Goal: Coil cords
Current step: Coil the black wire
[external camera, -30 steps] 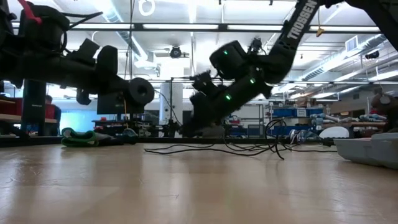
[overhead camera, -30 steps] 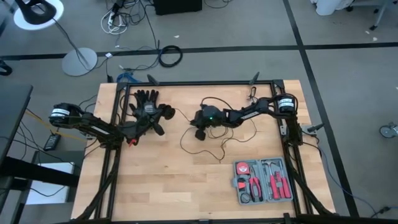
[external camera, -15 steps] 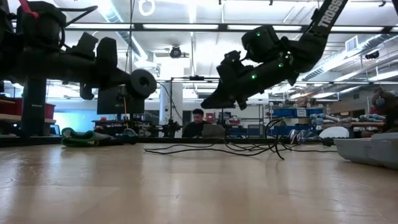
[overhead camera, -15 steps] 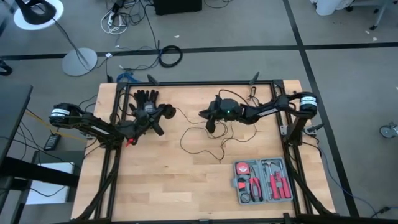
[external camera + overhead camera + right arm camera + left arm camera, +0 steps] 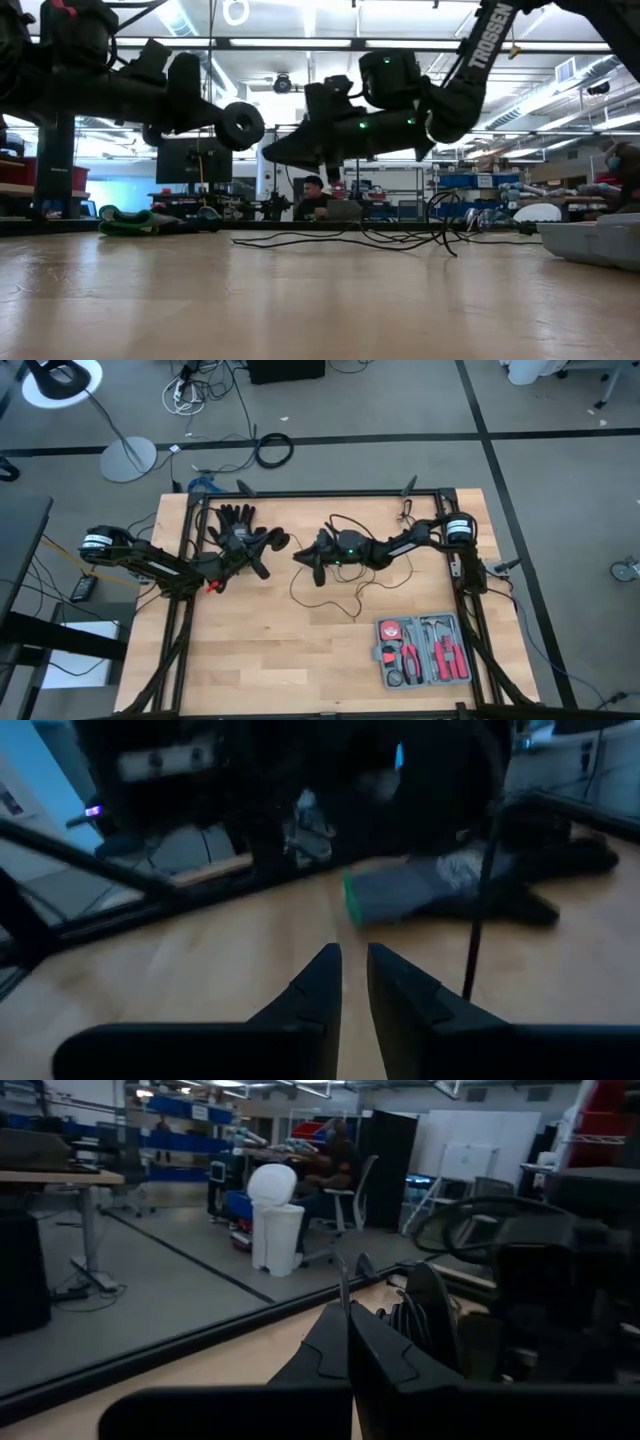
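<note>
Looking down on the pale wooden table (image 5: 250, 660), we saw the cord (image 5: 335, 595), a hair-thin black wire, lying in loose uneven loops near the middle of the boards. Its round flat disc (image 5: 279, 541) hung above the table at the tip of the left gripper (image 5: 265, 544), whose fingers were pressed together on the rim of the disc. From table height the disc (image 5: 242, 125) showed as a dark ring held well clear of the wood, with the slack wire (image 5: 350, 240) trailing flat behind.

The right gripper (image 5: 300, 556) hovered near the disc, above the tangle, pointing towards the left one. Its tapered dark fingers (image 5: 315, 985) stood a narrow slit apart with nothing between them that we could make out.

A black glove (image 5: 235, 518) lay limp beyond the left gripper. A grey moulded tray (image 5: 424, 651) with red-handled tools sat well apart, toward the near right corner.
</note>
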